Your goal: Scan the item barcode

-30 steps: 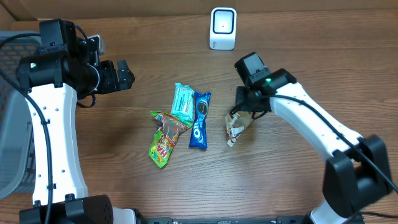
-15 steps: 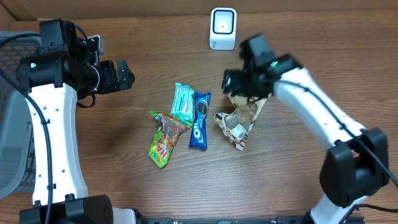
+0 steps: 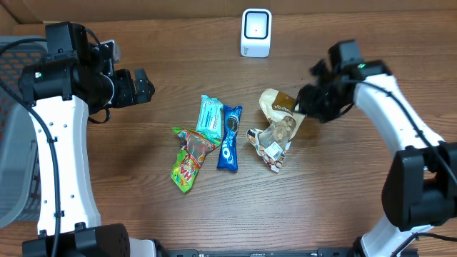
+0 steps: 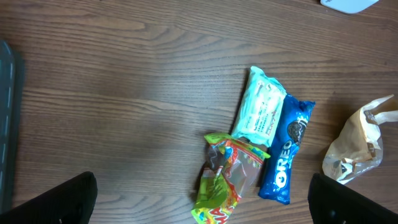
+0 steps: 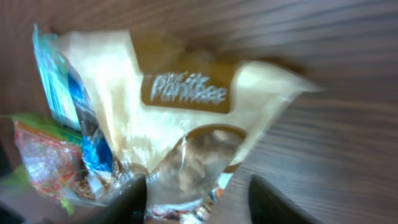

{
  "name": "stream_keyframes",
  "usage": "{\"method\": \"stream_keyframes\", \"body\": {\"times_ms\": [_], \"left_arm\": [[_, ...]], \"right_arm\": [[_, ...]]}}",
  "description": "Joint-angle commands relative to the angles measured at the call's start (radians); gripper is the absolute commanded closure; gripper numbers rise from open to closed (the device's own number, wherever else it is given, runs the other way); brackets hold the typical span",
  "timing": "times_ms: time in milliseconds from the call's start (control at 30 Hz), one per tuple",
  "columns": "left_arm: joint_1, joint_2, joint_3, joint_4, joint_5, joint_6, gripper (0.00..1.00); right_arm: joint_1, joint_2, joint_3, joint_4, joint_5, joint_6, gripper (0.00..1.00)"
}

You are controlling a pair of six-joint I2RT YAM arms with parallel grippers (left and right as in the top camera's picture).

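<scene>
Over the last second the right arm [image 3: 385, 107] has swung out to its own side. Its wrist was over the snack bag [image 3: 277, 123] then and now sits just to the right of the bag's upper end. The bag lay as a small crumpled shape a second ago. It now stretches longer on the counter [image 3: 343, 207], its lower end close to the Oreo pack [image 3: 228, 137] and its brown band toward the scanner [image 3: 256, 32]. The candy bag [image 3: 187, 158], the Oreo pack, the mint-green pack [image 3: 210, 118], the scanner and the left arm [image 3: 61, 143] are where they were.

Only the right wrist view, which is blurred, shows the snack bag [image 5: 186, 112] up close. It has a brown band with white lettering and a clear window with pale pieces inside. The bag's lower part lies between the two dark fingers [image 5: 127, 199] at the bottom edge. I cannot tell whether the right jaws are clamped on it or only standing around it. The other three packs crowd that view's left edge.

The left wrist view shows the left jaws wide apart, one finger [image 4: 59, 199] in each bottom corner and the lower ends of the candy bag and the Oreo pack between them. Beyond them lie the rest of those two packs [image 4: 287, 152] and the mint-green pack [image 4: 262, 106]. The snack bag [image 4: 354, 146] is at the right edge, and only a corner of the scanner [image 4: 351, 4] shows at the top. A dark strip of the basket [image 4: 6, 124] runs down the left edge. Only the overhead view shows the whole scanner, at the far edge and well apart from the bag.
</scene>
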Motion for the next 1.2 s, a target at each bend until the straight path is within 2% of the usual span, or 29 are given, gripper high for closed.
{"method": "stream_keyframes", "body": {"times_ms": [0, 67, 367, 833, 900, 1000, 1033, 1100, 1167], "left_arm": [[-0.001, -0.004, -0.009, 0.0, 0.016, 0.023, 0.0], [-0.001, -0.004, -0.009, 0.0, 0.016, 0.023, 0.0], [-0.001, -0.004, -0.009, 0.0, 0.016, 0.023, 0.01], [-0.001, -0.004, -0.009, 0.0, 0.016, 0.023, 0.0], [-0.001, -0.004, -0.009, 0.0, 0.016, 0.023, 0.01], [-0.001, -0.004, -0.009, 0.0, 0.016, 0.023, 0.0], [-0.001, -0.004, -0.009, 0.0, 0.016, 0.023, 0.0], [-0.001, -0.004, -0.009, 0.0, 0.016, 0.023, 0.0], [-0.001, -0.004, -0.009, 0.0, 0.016, 0.023, 0.0]], "right_arm": [[0.059, -0.005, -0.036, 0.034, -0.078, -0.162, 0.91], [0.1, -0.005, -0.037, 0.054, -0.068, -0.19, 0.96], [0.236, 0.017, -0.049, 0.093, 0.074, -0.194, 0.96], [0.243, 0.201, -0.067, 0.174, 0.082, -0.184, 0.96], [0.239, 0.199, -0.058, 0.162, 0.082, -0.183, 0.85], [0.226, 0.193, 0.005, 0.107, 0.078, -0.183, 0.44], [0.222, 0.191, 0.039, 0.08, 0.078, -0.183, 0.37], [0.211, 0.186, 0.122, 0.017, 0.078, -0.183, 0.28], [0.2, 0.185, 0.221, -0.045, 0.08, -0.184, 0.25]]}}
